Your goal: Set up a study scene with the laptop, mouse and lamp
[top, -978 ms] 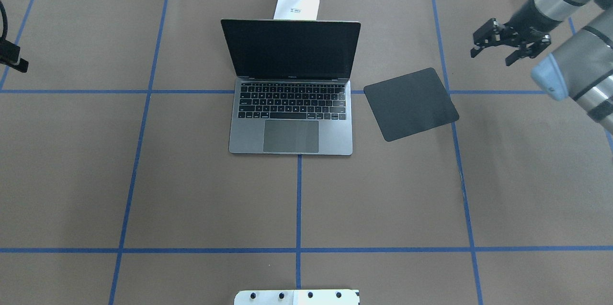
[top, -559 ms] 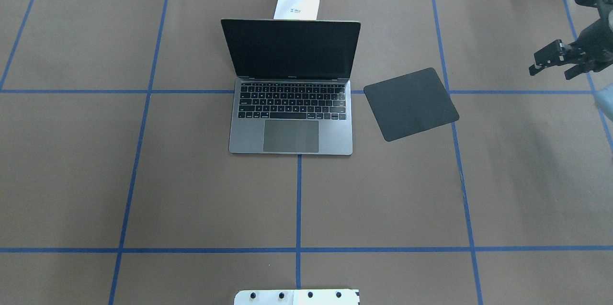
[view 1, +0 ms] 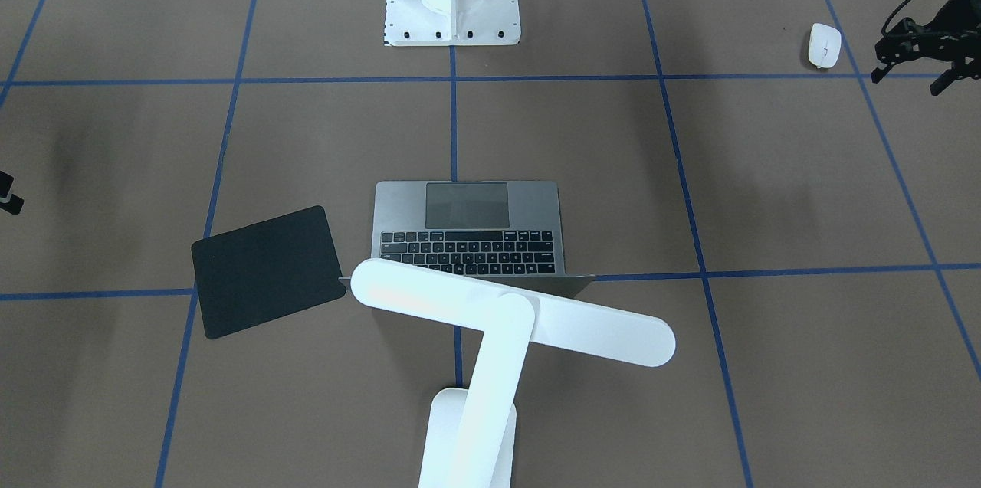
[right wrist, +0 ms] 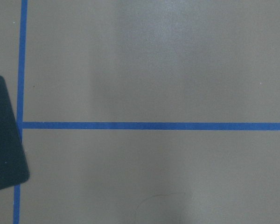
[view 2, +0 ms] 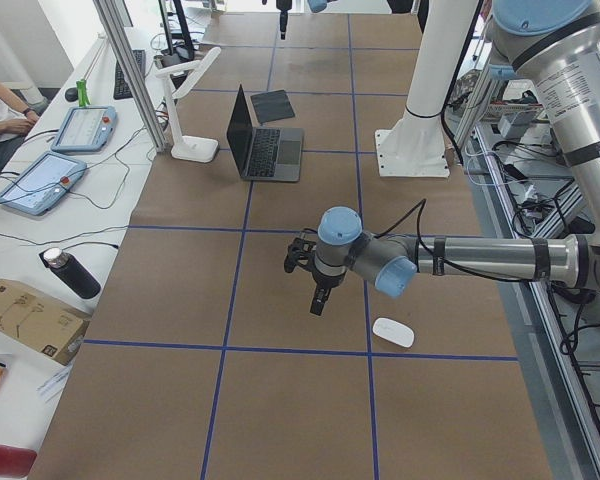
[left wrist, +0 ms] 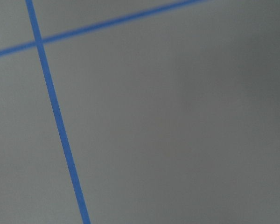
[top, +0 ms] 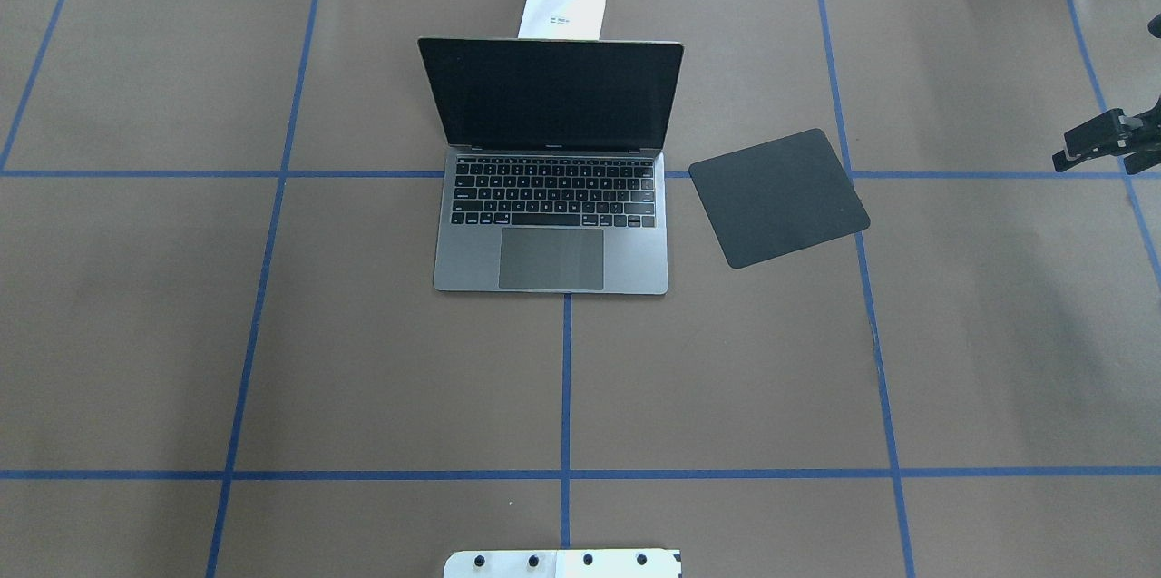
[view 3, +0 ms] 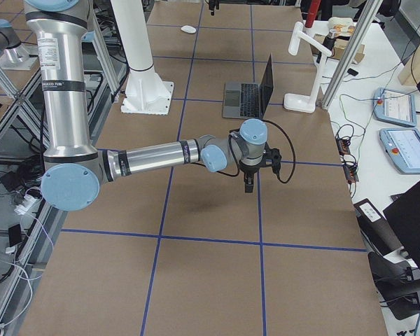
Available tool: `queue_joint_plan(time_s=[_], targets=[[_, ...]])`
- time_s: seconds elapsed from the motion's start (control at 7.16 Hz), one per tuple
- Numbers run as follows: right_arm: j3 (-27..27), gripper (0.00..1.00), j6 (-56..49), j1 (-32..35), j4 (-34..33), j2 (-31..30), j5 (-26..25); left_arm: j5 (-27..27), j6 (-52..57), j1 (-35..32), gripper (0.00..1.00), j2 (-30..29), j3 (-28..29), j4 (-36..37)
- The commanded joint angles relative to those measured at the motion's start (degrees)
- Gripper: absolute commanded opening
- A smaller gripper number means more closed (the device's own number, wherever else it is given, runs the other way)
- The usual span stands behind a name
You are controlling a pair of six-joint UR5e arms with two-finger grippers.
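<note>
Here, at the left gripper: hangs above the table with jaws spread wide and nothing between them. Shows only bare table and blue tape through its wrist camera, so probably not yet squarely over the target.

Next out, the mouse: lies flat on the table just beside that gripper, apart from it, untouched. Sits on the gripper's robot-ward side and, in the front view, a shade toward the table's middle. Runs with its long axis from the robot's side to the operators' side, the thin grey line along the same way. Too small to tell front end from back.

Then the right gripper: hovers toward the other end of the table, well apart from the mouse, cut by the overhead view's edge. Wide open. Clearly the farther of the two, so probably a job for the left arm.

Likely calls for a short shift toward the robot, then a descent with the jaws closing across the mouse's narrow width, not along its length.

Farther out: the laptop, open at mid-table, keyboard toward the robot. Behind it, on the operators' side, the lamp, upright, bar head raised. Just beside the laptop on the robot's right, the pad, tilted and bare. Probably the mouse's place, a long way across from its present spot.
</note>
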Motion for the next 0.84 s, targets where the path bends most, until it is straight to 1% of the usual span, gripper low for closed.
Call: queue_joint_plan(time_s=[0.0, 0.14, 0.28, 0.42, 0.56, 0.7], targets=[[0.17, 0.99, -0.02, -0.02, 0.00, -0.07, -0.66, -0.01, 0.09, 5.96, 1.00, 5.50, 1.02, -4.99], [0.26, 0.99, -0.02, -0.11, 0.00, -0.08, -0.66, 0.08, -1.22, 7.20, 1.00, 5.70, 1.72, -6.57], [0.17, 0.99, 0.06, -0.20, 0.00, 0.27, -0.66, 0.52, -1.40, 8.08, 1.00, 5.26, 4.08, -8.07], [0.17, 0.99, 0.06, -0.20, 0.00, 0.36, -0.66, 1.39, -2.10, 8.61, 1.00, 4.82, 7.84, -13.04], [0.17, 0.99, 0.24, -0.20, 0.00, 0.45, -0.66, 1.49, -4.02, 9.66, 1.00, 3.52, 9.71, -14.22], [0.09, 0.99, 0.24, -0.55, 0.00, 0.54, -0.66, 1.83, -5.96, 12.63, 1.00, 2.02, 11.64, -14.41]])
